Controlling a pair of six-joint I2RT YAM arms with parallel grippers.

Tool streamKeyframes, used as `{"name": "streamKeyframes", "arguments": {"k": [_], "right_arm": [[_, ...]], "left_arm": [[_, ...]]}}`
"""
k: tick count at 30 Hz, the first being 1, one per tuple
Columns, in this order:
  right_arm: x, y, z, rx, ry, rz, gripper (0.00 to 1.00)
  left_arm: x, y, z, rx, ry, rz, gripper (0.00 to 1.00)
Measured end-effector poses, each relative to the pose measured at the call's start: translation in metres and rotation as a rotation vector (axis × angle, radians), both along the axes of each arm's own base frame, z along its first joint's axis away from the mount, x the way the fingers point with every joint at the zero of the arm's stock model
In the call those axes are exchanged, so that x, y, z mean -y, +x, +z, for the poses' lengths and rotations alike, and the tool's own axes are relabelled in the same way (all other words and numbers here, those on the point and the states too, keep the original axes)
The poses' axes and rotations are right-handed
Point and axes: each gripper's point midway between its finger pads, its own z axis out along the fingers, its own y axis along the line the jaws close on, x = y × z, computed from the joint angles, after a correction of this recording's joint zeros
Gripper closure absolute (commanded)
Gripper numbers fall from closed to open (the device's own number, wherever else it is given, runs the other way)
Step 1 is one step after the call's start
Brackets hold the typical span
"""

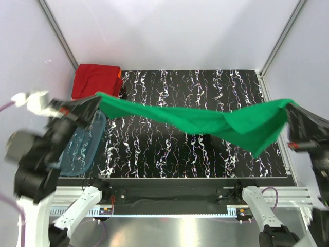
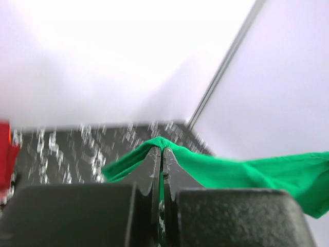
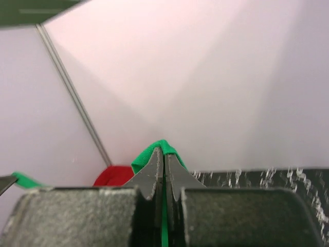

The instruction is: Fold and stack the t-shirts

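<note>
Both left tool (image 1: 96,101) and right tool (image 1: 289,107) clamped on the green tee (image 1: 205,120), aloft; blue tub (image 1: 98,135), contents unclear.

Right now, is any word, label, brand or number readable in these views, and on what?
None. The green t-shirt, dark red shirts, blue tub, left gripper and right gripper show no legible print.
</note>
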Motion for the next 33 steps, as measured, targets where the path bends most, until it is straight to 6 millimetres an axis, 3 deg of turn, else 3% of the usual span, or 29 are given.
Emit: {"name": "streamKeyframes", "arguments": {"k": [2, 5, 7, 9, 12, 15, 17, 20, 22, 23, 24, 25, 26, 27, 28, 30, 31, 33], "right_arm": [[0.005, -0.027, 0.02, 0.078, -0.008, -0.032, 1.0], [0.012, -0.053, 0.042, 0.152, -0.016, -0.063, 1.0], [0.019, -0.058, 0.056, 0.185, -0.015, -0.091, 1.0], [0.023, -0.048, 0.068, 0.19, -0.023, -0.11, 1.0], [0.027, 0.003, 0.081, 0.143, -0.041, -0.146, 1.0], [0.029, 0.09, 0.078, 0.03, -0.067, -0.175, 1.0], [0.027, 0.169, 0.06, -0.075, -0.088, -0.181, 1.0], [0.022, 0.287, 0.004, -0.251, -0.121, -0.176, 1.0], [0.02, 0.375, -0.065, -0.405, -0.146, -0.172, 1.0], [0.02, 0.413, -0.106, -0.488, -0.155, -0.17, 0.87], [0.021, 0.44, -0.138, -0.549, -0.153, -0.167, 0.67], [0.023, 0.467, -0.176, -0.617, -0.147, -0.164, 0.36], [0.029, 0.492, -0.223, -0.706, -0.139, -0.168, 0.18], [0.036, 0.507, -0.262, -0.779, -0.135, -0.173, 0.01], [0.043, 0.518, -0.299, -0.85, -0.121, -0.182, 0.0], [0.057, 0.527, -0.354, -0.961, -0.11, -0.202, 0.0], [0.063, 0.526, -0.375, -1.012, -0.102, -0.211, 0.0], [0.072, 0.52, -0.399, -1.077, -0.088, -0.225, 0.0]], "left_arm": [[-0.009, -0.032, 0.015, 0.085, -0.019, -0.004, 1.0], [-0.019, -0.061, 0.026, 0.163, -0.037, -0.001, 1.0], [-0.02, -0.063, 0.027, 0.173, -0.039, 0.003, 1.0], [-0.019, -0.053, 0.019, 0.145, -0.034, 0.014, 1.0], [-0.015, -0.024, -0.001, 0.067, -0.018, 0.042, 1.0], [-0.01, 0.023, -0.032, -0.048, 0.005, 0.092, 1.0], [-0.005, 0.058, -0.057, -0.127, 0.027, 0.128, 1.0], [-0.002, 0.109, -0.101, -0.238, 0.061, 0.18, 1.0], [-0.004, 0.14, -0.132, -0.311, 0.078, 0.213, 0.8], [-0.005, 0.155, -0.149, -0.354, 0.086, 0.226, 0.42], [-0.006, 0.172, -0.166, -0.393, 0.097, 0.24, 0.24], [-0.007, 0.184, -0.181, -0.43, 0.102, 0.247, 0.1], [-0.007, 0.197, -0.199, -0.476, 0.113, 0.252, 0.02], [-0.006, 0.208, -0.218, -0.52, 0.122, 0.254, 0.01], [-0.005, 0.214, -0.231, -0.556, 0.126, 0.253, 0.01], [-0.001, 0.223, -0.261, -0.63, 0.145, 0.24, 0.01], [0.0, 0.225, -0.27, -0.654, 0.151, 0.232, 0.01], [0.003, 0.226, -0.282, -0.683, 0.154, 0.22, 0.01]]}}
